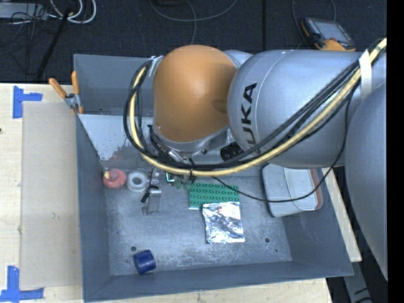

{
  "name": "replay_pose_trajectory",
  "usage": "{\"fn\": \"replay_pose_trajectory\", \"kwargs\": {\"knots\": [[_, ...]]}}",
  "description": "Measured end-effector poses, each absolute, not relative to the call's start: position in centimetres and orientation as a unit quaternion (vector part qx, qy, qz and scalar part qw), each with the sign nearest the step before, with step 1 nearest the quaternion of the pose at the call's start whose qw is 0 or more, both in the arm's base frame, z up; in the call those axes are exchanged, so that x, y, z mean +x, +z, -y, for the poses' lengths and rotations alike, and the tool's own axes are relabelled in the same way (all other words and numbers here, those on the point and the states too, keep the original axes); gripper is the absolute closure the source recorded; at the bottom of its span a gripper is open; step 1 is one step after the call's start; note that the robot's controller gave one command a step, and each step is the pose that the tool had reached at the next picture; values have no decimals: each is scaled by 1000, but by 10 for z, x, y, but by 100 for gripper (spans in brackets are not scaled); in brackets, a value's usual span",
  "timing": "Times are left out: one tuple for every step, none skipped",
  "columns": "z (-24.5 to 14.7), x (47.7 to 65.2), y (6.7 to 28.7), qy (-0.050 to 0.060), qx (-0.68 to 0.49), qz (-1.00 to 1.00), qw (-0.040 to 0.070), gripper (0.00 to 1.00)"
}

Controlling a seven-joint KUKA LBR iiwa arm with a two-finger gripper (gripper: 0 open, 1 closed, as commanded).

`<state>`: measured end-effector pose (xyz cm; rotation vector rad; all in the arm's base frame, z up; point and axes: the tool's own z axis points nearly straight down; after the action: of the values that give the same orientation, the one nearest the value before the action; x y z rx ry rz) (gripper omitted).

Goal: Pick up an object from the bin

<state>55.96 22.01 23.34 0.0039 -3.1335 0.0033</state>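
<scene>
The arm (pixel 297 106) bends down from the right; its orange-covered wrist (pixel 189 93) sits just above the downward-pointing hand (pixel 150 197).

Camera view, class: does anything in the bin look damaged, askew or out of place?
The silver foil piece is crumpled and lies skewed just below the green studded plate. A small blue object lies on its own near the lower-left corner of the bin. Nothing looks spilled.

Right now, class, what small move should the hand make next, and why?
Probably a small sideways shift toward the white ring: the hand sits low over the bare floor of the bin beside it, and that ring lies nearer than the green plate.
</scene>
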Motion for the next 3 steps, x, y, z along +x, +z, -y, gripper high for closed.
{"fn": "replay_pose_trajectory", "kwargs": {"knots": [[-199,489,167,1,79,997,4,0],[-193,474,76,-1,206,979,-7,0],[-192,470,75,0,204,979,0,100]]}}
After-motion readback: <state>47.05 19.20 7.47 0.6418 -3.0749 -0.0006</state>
